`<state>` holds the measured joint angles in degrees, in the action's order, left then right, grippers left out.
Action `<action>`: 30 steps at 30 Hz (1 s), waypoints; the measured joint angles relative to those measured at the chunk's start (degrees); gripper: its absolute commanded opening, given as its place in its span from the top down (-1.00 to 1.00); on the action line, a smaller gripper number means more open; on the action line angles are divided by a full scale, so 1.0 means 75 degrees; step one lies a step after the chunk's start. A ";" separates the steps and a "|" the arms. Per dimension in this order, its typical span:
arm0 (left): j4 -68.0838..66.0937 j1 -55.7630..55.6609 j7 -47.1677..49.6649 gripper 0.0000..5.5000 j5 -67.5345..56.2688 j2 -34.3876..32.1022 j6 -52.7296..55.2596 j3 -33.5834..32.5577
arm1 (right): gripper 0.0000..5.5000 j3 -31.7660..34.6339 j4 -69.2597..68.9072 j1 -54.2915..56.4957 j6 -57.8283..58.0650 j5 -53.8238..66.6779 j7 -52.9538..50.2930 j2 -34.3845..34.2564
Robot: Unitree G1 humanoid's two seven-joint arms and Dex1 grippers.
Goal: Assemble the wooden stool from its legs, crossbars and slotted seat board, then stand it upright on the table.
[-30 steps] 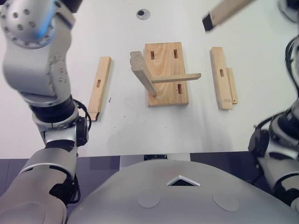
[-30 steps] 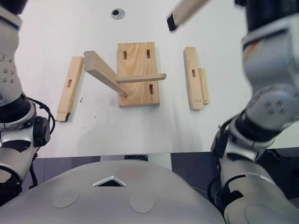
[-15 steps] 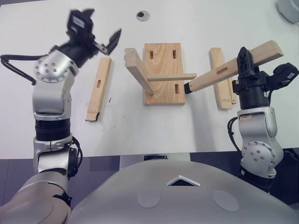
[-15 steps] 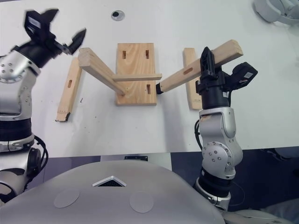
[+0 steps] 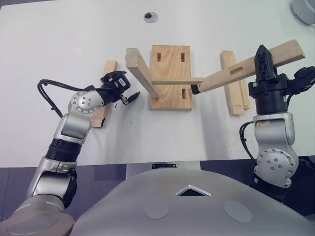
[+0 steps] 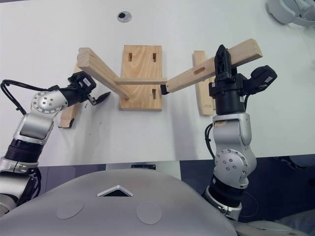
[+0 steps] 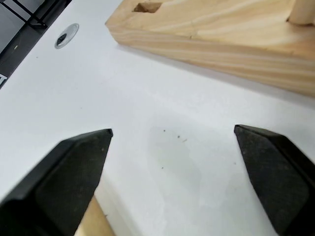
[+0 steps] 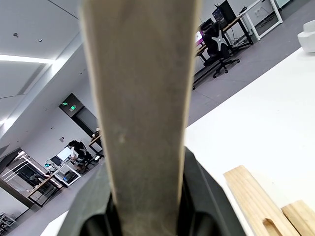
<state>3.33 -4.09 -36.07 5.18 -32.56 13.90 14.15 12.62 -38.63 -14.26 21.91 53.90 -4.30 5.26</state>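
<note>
The white worktop (image 5: 59,39) holds all the wood pieces but the held leg. The seat board (image 5: 171,66) lies flat in the middle, with its slots facing up.

The standing leg (image 5: 140,71) is stuck in the seat board at the near left slot and tips to the left. The held leg (image 5: 231,73) is up in the air on the right side. It slants down toward the seat board, and its dark tip is just beside the loose end of the crossbar (image 5: 177,81). I cannot tell if they touch. The crossbar pokes out sideways from the standing leg, over the seat board.

The left leg (image 5: 109,66) lies flat to the left of the seat board, and the left arm crosses over it. The right leg (image 5: 235,101) lies flat to the right, under the held leg. The short crossbar (image 5: 245,98) lies touching its right side.

The right end effector (image 5: 263,61) is closed tight around the held leg, near its upper end. The left end effector (image 7: 173,129) is wide open with nothing in it. It is low over the worktop, between the left leg and the seat board.

A small round hole (image 5: 150,17) sits in the worktop, beyond the seat board.
</note>
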 measured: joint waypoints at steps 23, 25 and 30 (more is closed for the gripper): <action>0.0346 -0.0110 0.0150 -0.66 0.0239 0.1015 0.0610 0.0674 | 0.63 -0.0444 0.0191 0.0395 0.0461 -0.0745 -0.0076 0.0686; 0.0370 -0.0110 0.0163 -0.66 0.0242 0.1057 0.0614 0.0704 | 0.63 -0.0524 0.0147 0.0396 0.0462 -0.0927 0.0008 0.0795; 0.0389 -0.0111 0.0214 -0.66 0.0287 0.1145 0.0614 0.0727 | 0.63 -0.0419 0.0186 0.0520 0.0572 -0.0787 -0.0041 0.0796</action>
<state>6.25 -4.92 -34.46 7.33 -23.98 18.51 19.60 9.48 -37.23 -10.36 26.21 48.00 -4.61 11.22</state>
